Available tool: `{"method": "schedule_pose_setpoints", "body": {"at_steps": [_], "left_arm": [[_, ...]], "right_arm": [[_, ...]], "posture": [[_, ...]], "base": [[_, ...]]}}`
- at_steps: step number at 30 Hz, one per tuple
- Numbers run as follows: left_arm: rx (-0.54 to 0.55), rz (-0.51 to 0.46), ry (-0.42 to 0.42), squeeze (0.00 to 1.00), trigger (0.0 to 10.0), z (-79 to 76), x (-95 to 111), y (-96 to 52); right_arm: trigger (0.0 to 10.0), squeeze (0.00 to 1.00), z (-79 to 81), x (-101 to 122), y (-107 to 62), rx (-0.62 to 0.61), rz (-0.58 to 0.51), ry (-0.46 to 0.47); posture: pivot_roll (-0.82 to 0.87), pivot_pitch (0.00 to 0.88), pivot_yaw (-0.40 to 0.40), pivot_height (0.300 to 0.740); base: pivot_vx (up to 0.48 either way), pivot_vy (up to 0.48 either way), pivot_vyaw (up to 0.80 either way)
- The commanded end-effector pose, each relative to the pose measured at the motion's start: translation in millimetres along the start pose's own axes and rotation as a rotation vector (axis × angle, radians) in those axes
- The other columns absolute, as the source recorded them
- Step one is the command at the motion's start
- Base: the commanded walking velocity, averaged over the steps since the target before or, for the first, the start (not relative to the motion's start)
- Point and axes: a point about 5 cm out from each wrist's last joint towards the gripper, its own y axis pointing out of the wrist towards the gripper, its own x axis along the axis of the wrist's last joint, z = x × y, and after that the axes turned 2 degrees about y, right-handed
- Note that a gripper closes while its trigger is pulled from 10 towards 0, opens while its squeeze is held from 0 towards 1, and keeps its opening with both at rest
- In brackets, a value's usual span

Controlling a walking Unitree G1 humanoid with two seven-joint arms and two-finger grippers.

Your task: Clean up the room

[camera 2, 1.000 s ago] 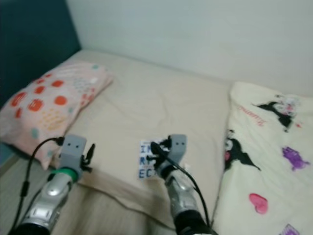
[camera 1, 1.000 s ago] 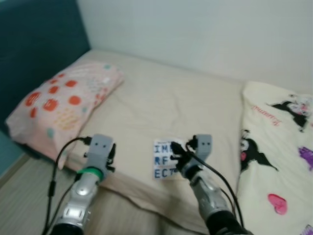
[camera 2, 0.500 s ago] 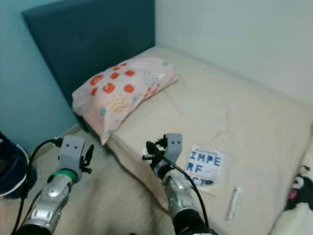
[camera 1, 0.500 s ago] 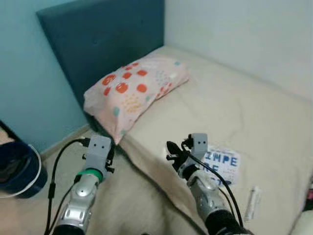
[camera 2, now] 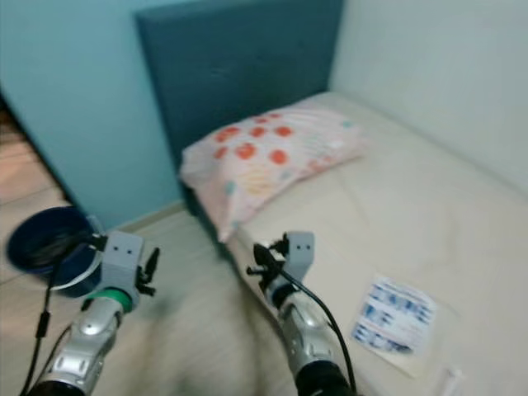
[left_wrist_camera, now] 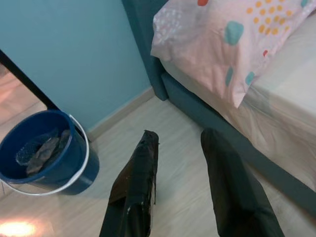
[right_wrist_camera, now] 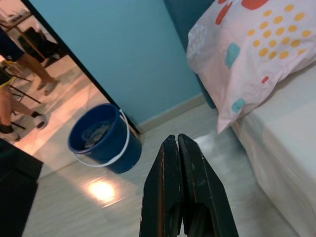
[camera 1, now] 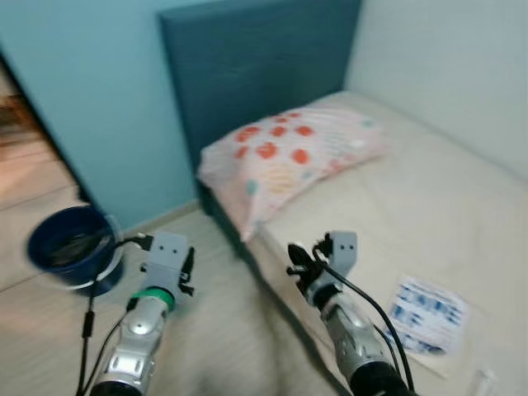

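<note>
In the head views the whole scene has swung since a second ago: the cartoon blanket is gone, and the headboard and spotted pillow [camera 1: 289, 157] have shifted right and a blue bucket [camera 1: 70, 247] on the floor has come in, so the robot has likely turned toward the bucket. The printed sheet [camera 1: 427, 313] lies on the bed, near its edge. The left wrist view has the left hand [left_wrist_camera: 180, 143] parted and empty, raised over the floor. The right wrist view has the right hand [right_wrist_camera: 177, 143] pressed closed, gripping nothing visible, aimed bucketward.
</note>
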Motion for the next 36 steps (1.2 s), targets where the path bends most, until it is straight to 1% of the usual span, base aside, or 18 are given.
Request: {"method": "schedule_pose_setpoints", "body": {"at_steps": [1, 6, 11, 25, 36], "left_arm": [[0.0, 0.018, -0.005, 0.0, 10.0, 0.1, -4.5, -1.0], [0.0, 0.016, -0.008, 0.0, 10.0, -0.7, -3.8, -0.3], [0.029, 0.023, -0.01, 0.0, 10.0, 2.2, -3.8, 1.2], [0.025, 0.012, -0.011, 0.0, 10.0, 1.4, 0.0, 3.9], [0.02, -0.003, -0.01, 0.0, 10.0, 0.6, 3.3, 6.9]], "right_arm": [[10.0, 0.0, -3.1, -0.6, -2.9, -0.017, -0.008, 0.018], [10.0, 0.0, -2.9, -1.1, -3.4, -0.016, -0.008, 0.019], [10.0, 0.0, -2.3, -1.0, -3.6, -0.017, -0.012, 0.024], [10.0, 0.0, -2.8, -1.7, -5.3, -0.029, -0.021, 0.034], [10.0, 0.0, -2.6, 1.5, -3.2, -0.029, -0.027, 0.036]], "posture": [[0.05, 0.0, 0.071, 0.74], [0.05, 0.0, 0.072, 0.74], [0.05, 0.0, 0.074, 0.74], [0.05, 0.0, 0.088, 0.74], [0.05, 0.0, 0.08, 0.74]], "base": [[0.0, 0.0, 0.8], [0.0, 0.0, 0.8], [0.0, 0.0, 0.8], [0.0, 0.0, 0.8], [0.0, 0.0, 0.8]]}}
